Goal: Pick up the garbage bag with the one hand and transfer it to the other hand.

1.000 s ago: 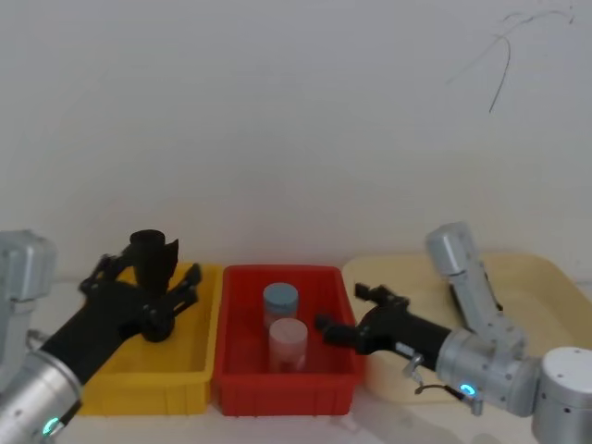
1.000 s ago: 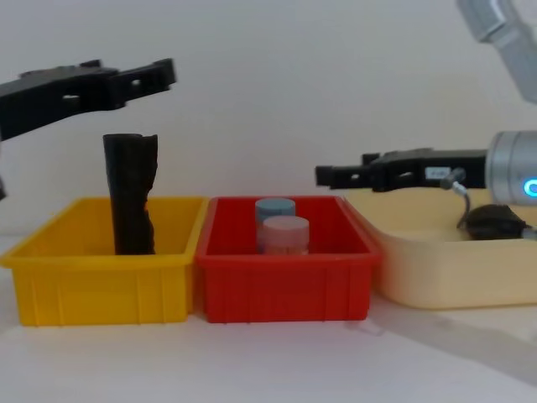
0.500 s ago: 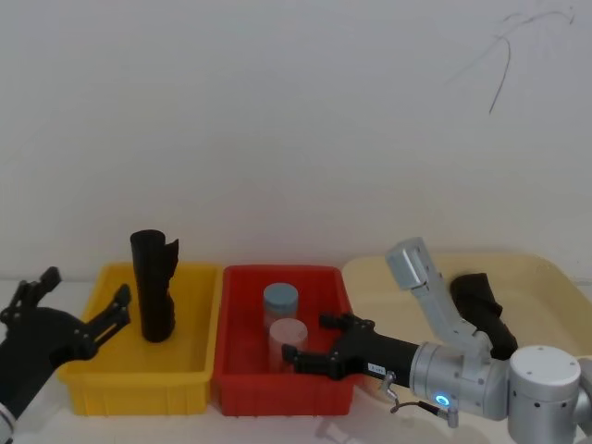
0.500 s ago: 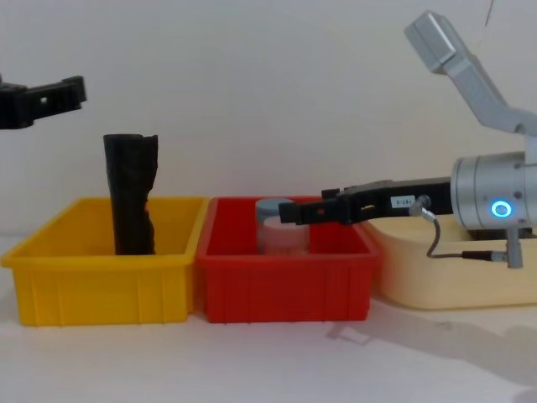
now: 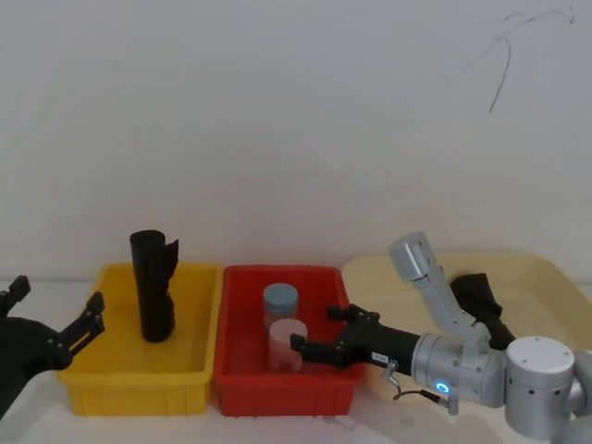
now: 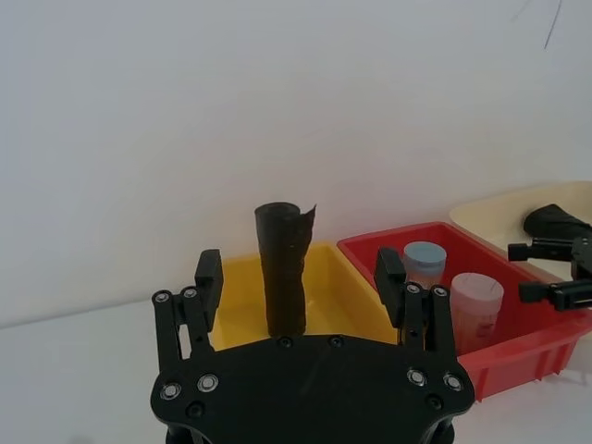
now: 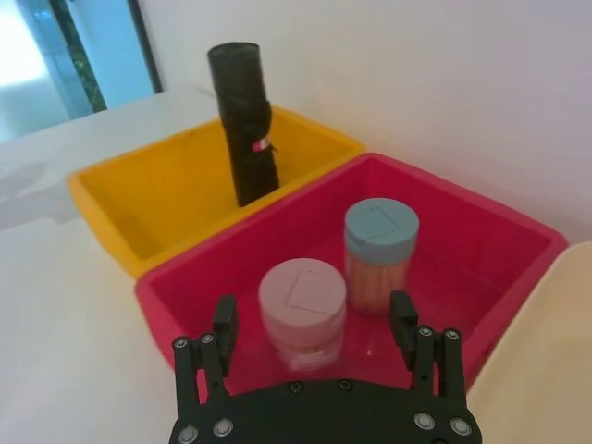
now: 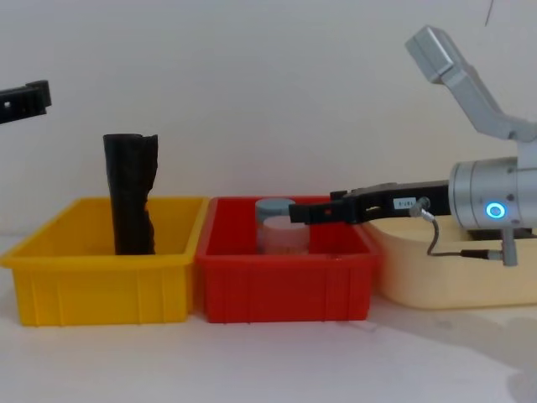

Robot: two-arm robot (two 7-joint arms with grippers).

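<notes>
The garbage bag [image 5: 153, 287] is a black crinkled roll with a ragged top, standing upright at the back of the yellow bin [image 5: 139, 393]; it rises well above the rim [image 8: 130, 206]. Nothing holds it. My left gripper [image 5: 55, 307] is open, back from the bin's left end, clear of the bag; in the left wrist view the bag [image 6: 282, 268] stands ahead between its spread fingers [image 6: 208, 277]. My right gripper [image 5: 319, 333], on the blue-ringed arm, is open over the right side of the red bin [image 5: 277, 393], beside the jars.
The red bin holds a blue-lidded jar [image 5: 280, 301] and a pink-lidded jar [image 5: 287, 338]. A beige tray [image 5: 546, 273] at the right holds a second black roll [image 5: 481, 301]. A white wall stands close behind the bins.
My left gripper has pulled away from the bag, back and to the left, leaving it standing in the bin. My right gripper moved lower over the red bin, then eased slightly right.
</notes>
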